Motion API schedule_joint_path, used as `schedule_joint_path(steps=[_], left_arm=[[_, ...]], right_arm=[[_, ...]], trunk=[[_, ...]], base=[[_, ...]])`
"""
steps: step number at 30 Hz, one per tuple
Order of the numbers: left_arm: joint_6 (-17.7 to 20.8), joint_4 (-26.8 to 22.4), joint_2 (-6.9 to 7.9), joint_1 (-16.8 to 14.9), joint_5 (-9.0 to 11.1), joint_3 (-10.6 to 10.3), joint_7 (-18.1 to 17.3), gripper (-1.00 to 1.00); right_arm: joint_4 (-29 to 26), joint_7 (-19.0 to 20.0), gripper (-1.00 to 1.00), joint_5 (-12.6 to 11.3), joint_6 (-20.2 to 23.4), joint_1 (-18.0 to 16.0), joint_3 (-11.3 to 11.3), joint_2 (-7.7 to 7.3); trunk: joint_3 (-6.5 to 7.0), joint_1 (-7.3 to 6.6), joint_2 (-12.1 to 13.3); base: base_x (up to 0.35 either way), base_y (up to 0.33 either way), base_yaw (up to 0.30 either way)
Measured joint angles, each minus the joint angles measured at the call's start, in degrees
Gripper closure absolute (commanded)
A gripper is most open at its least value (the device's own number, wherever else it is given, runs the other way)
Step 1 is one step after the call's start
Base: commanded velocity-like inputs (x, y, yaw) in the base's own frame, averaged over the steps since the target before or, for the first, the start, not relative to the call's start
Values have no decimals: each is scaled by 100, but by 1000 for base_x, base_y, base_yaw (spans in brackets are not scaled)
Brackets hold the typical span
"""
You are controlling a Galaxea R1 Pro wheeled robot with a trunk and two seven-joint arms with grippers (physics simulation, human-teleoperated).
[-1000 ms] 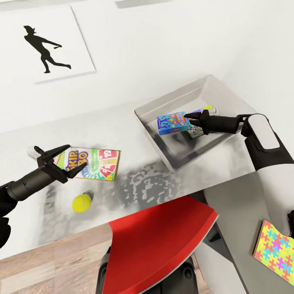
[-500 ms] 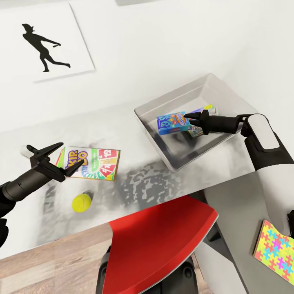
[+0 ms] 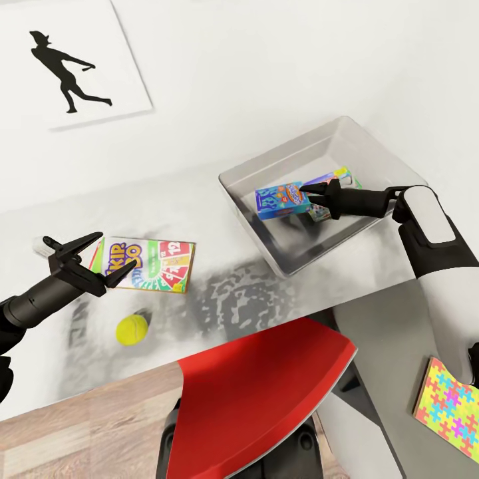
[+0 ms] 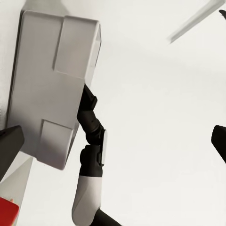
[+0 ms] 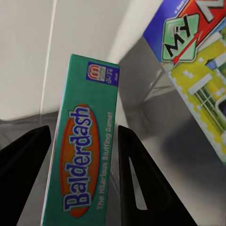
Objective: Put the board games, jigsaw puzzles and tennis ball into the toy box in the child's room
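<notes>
While the table (image 3: 219,199) ran white across the head view, a red chair (image 3: 266,392) stood against its near edge and a poster (image 3: 63,66) of a black figure hung on the wall behind. The grey toy box (image 3: 266,173) sat on the table's right part. Inside it, the blue Balderdash box (image 3: 279,201) stood tilted on edge, between the right gripper's (image 3: 313,196) two fingers; in the right wrist view the fingers (image 5: 141,188) flanked its narrow side (image 5: 82,165), but whether they pinched it I could not tell. A second printed game (image 5: 197,80) lay flat on the bin's floor just beside it. The Skip-Bo box (image 3: 150,264) lay flat on the table's left part, well apart from the bin. The left gripper (image 3: 100,256) hovered at that box's left end with its fingers spread wide and nothing between them. A jigsaw puzzle (image 3: 449,407) lay at lower right, off the table. The tennis ball (image 3: 132,329) rested on the table, near the Skip-Bo box and nearer the front edge.
</notes>
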Motion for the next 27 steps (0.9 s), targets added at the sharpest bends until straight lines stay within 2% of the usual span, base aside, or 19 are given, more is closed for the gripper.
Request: schedule_joint_path(steps=[13, 27], left_arm=[[0, -1, 5, 3, -4, -3, -1, -100], [0, 1, 5, 2, -6, -5, -1, -100]], right_arm=[[0, 0, 100, 3, 0, 0, -7, -2], [0, 0, 100, 10, -2, 0, -9, 1]], trunk=[[-12, 0, 0], [-100, 0, 0]], base=[[0, 0, 0], [0, 0, 0]])
